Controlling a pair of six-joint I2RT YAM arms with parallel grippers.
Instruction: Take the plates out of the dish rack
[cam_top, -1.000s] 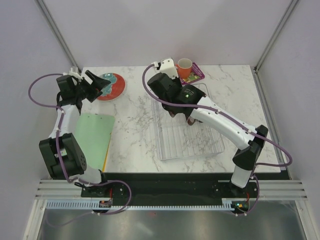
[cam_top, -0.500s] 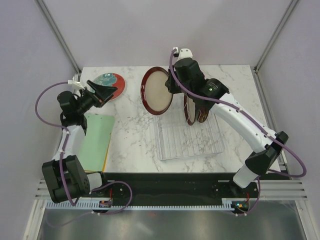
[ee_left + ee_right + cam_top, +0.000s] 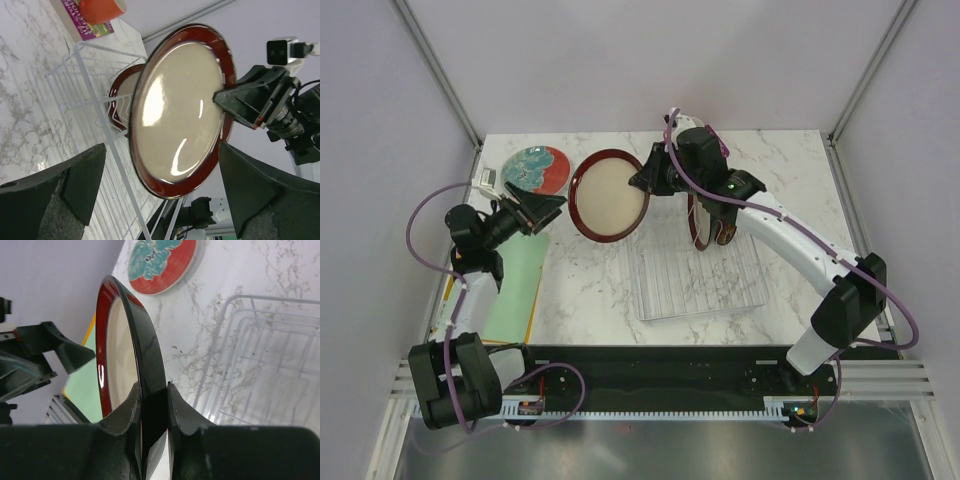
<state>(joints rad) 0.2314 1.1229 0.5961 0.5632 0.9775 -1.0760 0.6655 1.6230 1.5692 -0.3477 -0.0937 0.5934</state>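
My right gripper is shut on the rim of a red-rimmed cream plate and holds it in the air left of the clear dish rack. In the right wrist view the plate's dark edge sits between the pads. Another red plate stands upright in the rack. My left gripper is open and empty, just left of the held plate; in its wrist view the plate fills the gap ahead of the fingers. A red-and-teal plate lies flat on the table at the back left.
A light green mat lies at the left under my left arm. An orange cup on a purple book stands behind the rack. Grey walls enclose the marble table.
My right gripper has carried the cream plate left and away from the rack, tilting it flatter. My left gripper has moved from above the red-and-teal plate and swung right toward the held plate.
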